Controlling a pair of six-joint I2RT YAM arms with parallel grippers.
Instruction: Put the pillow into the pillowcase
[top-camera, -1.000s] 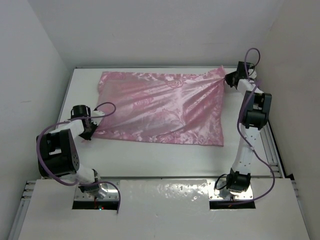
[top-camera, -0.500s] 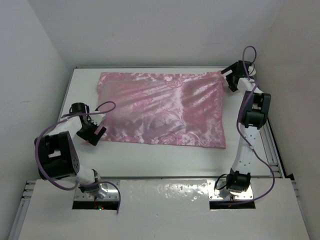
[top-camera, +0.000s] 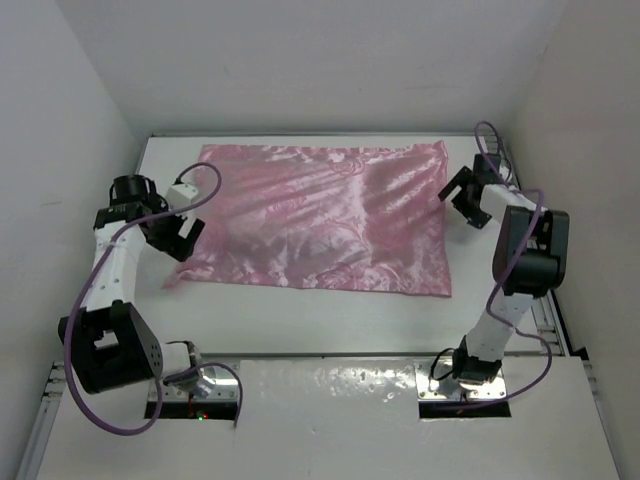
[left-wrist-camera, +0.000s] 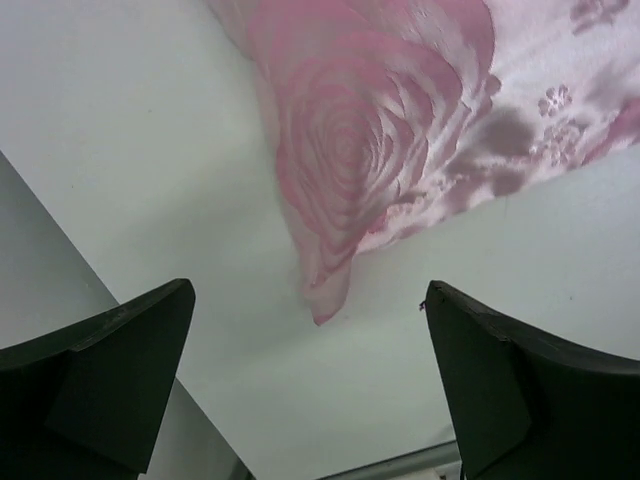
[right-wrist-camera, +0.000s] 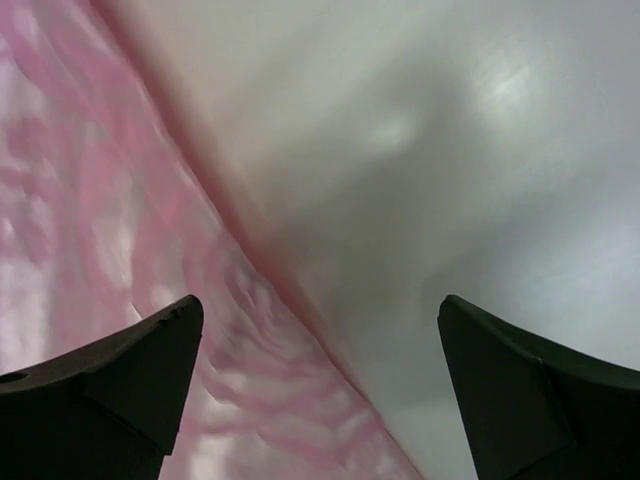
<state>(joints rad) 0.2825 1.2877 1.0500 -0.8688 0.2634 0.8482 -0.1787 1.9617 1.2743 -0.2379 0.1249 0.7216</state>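
The pillowcase (top-camera: 320, 215) lies spread flat across the table's (top-camera: 330, 320) far half. The left claw (top-camera: 183, 238) gapes wide and empty at its near-left corner. The right claw (top-camera: 462, 200), likewise spread and empty, is just beside its right edge.

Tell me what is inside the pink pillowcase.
Only the outer satin of the pillowcase shows, lying on the table. Its inside is covered by fabric; no pillow is visible, so the contents cannot be told.
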